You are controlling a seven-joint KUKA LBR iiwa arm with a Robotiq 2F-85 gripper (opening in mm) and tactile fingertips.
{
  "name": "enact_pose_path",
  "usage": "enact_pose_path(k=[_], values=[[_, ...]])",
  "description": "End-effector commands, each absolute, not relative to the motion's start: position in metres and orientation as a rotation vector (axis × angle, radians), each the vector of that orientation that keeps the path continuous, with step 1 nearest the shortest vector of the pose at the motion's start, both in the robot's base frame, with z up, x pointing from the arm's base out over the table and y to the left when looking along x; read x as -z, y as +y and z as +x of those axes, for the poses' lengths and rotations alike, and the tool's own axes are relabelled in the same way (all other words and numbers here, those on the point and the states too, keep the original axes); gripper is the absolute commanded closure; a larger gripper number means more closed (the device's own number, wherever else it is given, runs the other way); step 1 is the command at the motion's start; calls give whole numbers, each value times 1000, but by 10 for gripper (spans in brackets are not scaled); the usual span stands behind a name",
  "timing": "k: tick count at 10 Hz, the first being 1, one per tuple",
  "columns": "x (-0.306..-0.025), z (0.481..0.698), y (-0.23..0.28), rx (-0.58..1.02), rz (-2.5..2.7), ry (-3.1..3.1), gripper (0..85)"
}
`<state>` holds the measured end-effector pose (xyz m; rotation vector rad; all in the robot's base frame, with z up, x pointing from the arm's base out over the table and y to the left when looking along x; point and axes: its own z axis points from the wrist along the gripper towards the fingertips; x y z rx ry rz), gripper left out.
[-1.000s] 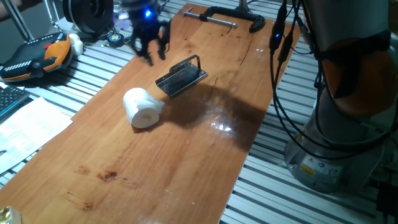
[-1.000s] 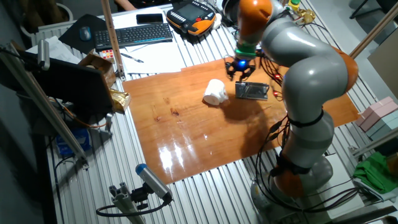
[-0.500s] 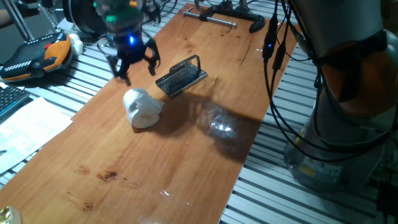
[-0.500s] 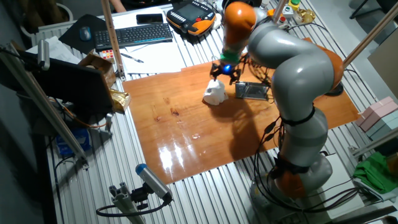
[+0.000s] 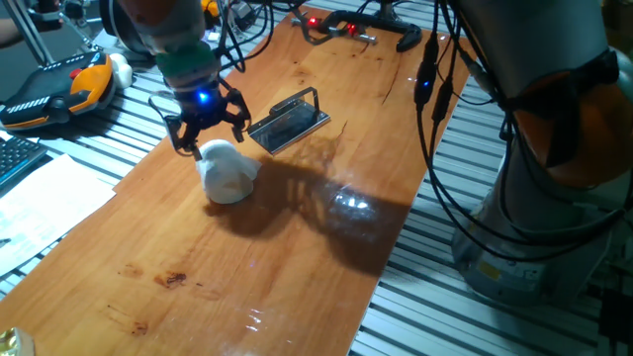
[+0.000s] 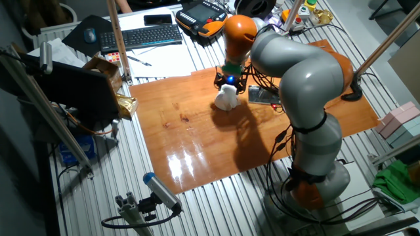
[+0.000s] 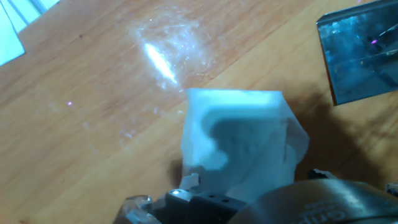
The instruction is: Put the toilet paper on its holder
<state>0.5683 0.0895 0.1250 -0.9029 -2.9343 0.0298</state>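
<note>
Wooden tabletop [image 5: 297, 247] on a slatted metal bench, glare patches on the varnish. Toilet paper [image 5: 226, 174] lying on its side on the wood, roughly mid-board in one fixed view, loose torn edge visible in the hand view [image 7: 239, 146]. Holder [image 5: 288, 121] just beside the roll on the far side, flat dark plate with its thin bar raised along one edge, not touching the roll; same plate at the upper right corner of the hand view [image 7: 364, 53]. Gripper [image 5: 206, 127] poised right over the roll, blue light glowing on the wrist, fingers spread wide to either side and closed on nothing. Contact with the paper impossible to judge from these angles. From the other fixed view, gripper [image 6: 228, 81] directly above the white roll [image 6: 228, 99], holder [image 6: 264, 96] next to it toward the arm's base. Grey and orange arm [image 6: 298, 72] arching over the holder side of the roll. Black clamp [image 5: 366, 25] at the far end of the board, well apart from the roll, beyond the holder. Keyboard [image 6: 141, 37] and an orange-and-black pendant [image 5: 54, 89] off the board, on the side of the roll away from the arm's base.
</note>
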Motion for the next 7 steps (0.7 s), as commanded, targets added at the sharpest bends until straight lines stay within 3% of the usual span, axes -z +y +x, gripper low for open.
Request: enact_pose_path(k=[1,7], values=[[-121,571,88,-23,-893,-2940,0],[-87,578,93,-9,-872,-2992,0]])
